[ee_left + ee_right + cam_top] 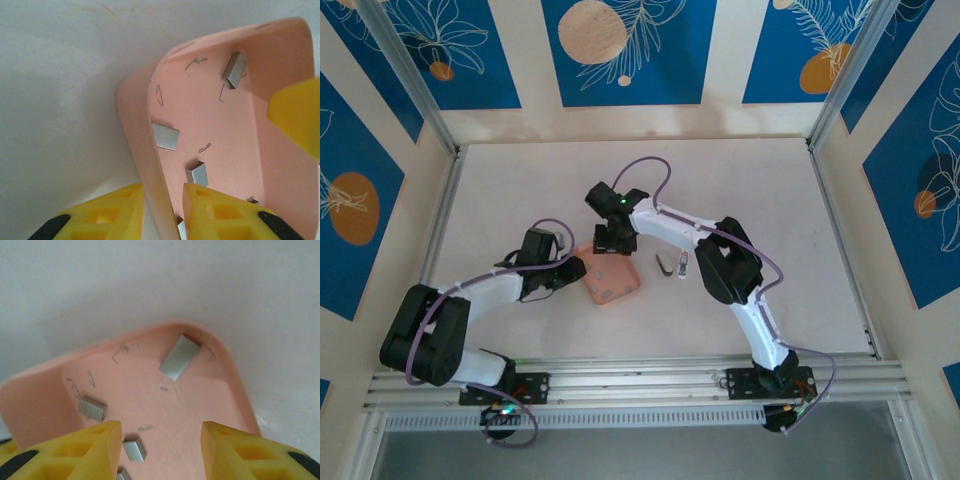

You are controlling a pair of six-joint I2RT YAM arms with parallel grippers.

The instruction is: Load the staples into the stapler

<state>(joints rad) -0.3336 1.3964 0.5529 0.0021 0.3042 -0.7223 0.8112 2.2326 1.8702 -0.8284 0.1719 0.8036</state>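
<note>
Your left tool (pixel 162 192) nearest: yellow fingers pinch pink tray (pixel 132 125) wall. Your right tool (pixel 161 432) spread wide, empty, over staples (pixel 179 357) lying in tray. Stapler (pixel 667 264) on desk (pixel 770 200), tray's 3 o'clock, apart. No staple picked, none loaded yet.

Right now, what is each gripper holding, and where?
The left gripper pinches the pink tray by its side wall; right gripper, open above it, holds nothing.

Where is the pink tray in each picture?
Top view: the pink tray lies mid-table, between both arms.
Left wrist view: right side, seen close.
Right wrist view: lower middle.
Shared landmark: the grey staple bar in its rounded corner.
</note>
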